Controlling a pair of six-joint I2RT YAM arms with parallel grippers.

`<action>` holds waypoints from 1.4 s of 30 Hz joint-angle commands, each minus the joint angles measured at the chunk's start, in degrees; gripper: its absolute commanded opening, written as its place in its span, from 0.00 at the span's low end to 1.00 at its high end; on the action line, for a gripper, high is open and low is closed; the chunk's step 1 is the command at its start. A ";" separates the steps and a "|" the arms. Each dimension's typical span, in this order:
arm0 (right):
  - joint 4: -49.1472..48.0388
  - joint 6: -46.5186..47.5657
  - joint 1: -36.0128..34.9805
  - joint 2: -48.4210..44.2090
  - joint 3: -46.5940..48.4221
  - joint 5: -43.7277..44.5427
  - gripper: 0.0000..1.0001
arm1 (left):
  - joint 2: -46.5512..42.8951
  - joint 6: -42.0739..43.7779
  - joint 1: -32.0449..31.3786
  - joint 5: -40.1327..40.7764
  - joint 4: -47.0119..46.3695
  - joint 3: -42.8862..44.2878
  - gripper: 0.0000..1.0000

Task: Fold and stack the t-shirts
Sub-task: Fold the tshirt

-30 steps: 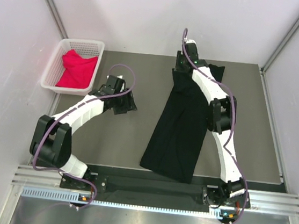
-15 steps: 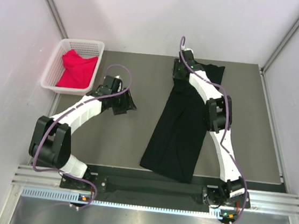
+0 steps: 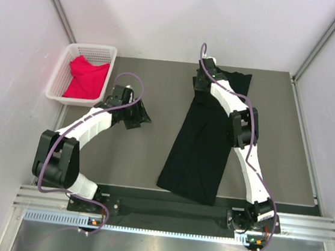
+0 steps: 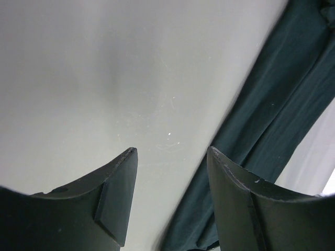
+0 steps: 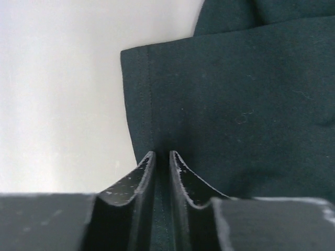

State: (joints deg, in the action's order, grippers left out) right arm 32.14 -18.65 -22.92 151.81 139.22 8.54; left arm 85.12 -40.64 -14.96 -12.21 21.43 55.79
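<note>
Looking down on a grey table [image 3: 140, 153] boxed in by pale walls. Can see the black t-shirt [image 3: 198, 147] laid out long and narrow right under the right claw [image 3: 202, 75], stretching from there back toward that arm's base as far as the near edge. On the wrist cam, got the right claw [image 5: 161, 152] pinched nearly closed on the hem of that shirt, stitched edge going straight into the slit between the fingers [image 5: 133, 180], bare tabletop just left of them. Gripping cloth, by the look of it.

Over on the other side, found the left claw [image 3: 135, 114] spread wide with nothing in it, hovering over bare table. Seeing tabletop and a bit of black cloth between its fingers in the wrist view, plus more of that cloth off to their right, not touching.

Also spotted the red-pink t-shirt [image 3: 87, 79] bunched up inside a white lattice basket [image 3: 57, 82], off to the left of the left claw and a bit farther out, near but apart.
</note>
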 commanded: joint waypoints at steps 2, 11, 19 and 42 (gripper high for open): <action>0.56 -0.07 -1.17 -0.55 1.41 2.45 0.13 | -0.92 -0.84 0.37 -1.24 -3.06 -0.07 0.60; -4.71 -1.47 -0.20 -4.23 -0.61 -0.53 0.00 | 0.13 -1.11 0.37 -1.68 -2.97 0.99 0.60; -14.46 -9.64 3.75 -11.96 -11.06 -12.56 0.00 | 1.36 -1.02 0.37 -2.65 -2.45 3.18 0.60; -68.95 -52.00 18.34 -22.08 -56.66 -37.98 0.00 | 6.55 0.30 0.37 -6.25 -0.07 9.25 0.59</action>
State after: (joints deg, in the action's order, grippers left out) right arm -23.97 -63.46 -5.65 134.21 86.24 -26.24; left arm 91.07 -41.39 -14.92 -17.17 21.56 62.06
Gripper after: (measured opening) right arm 0.007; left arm 0.598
